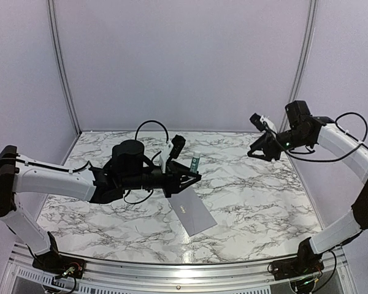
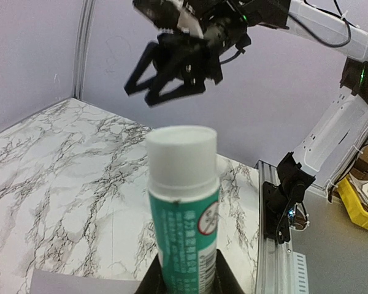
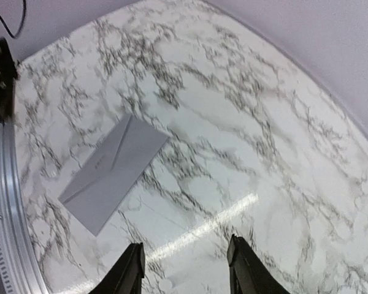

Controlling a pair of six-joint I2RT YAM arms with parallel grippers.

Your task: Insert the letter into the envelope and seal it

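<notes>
The left gripper [image 1: 192, 176] is closed on the lower body of a small green-and-white tube [image 2: 183, 202] with a white cap. It holds the tube upright with the cap on top, lifted clear of the white marble-patterned table [image 1: 264, 202]. I take the tube to be a glue stick. Holding it low on the body would leave the capped end free for the other arm to reach.

In the overhead view, the flat grey paper envelope [image 3: 110, 174] lies on the table at about 6 o'clock from that gripper. It is close beneath it, and nothing touches it. It lies skewed, one long edge running from 11 towards 5 o'clock. The right wrist camera shows the V of its flap lying flat against the body.

The off-white paper letter shows in no view. My judgement is that it already sits inside the envelope, though the pictures cannot confirm it. If so, only the sealing is left.

The right gripper [image 3: 187, 272] is raised in the air with its jaws wide apart and nothing between them. It is at about 2 o'clock from the tube in the overhead view, well apart from it. In the left wrist view it hangs above and behind the cap at about 12 o'clock with its fingers angled downwards. That looks like a ready stance for taking off the cap. The likely hazard is that the tube twists in the left grip when the cap is pulled.
</notes>
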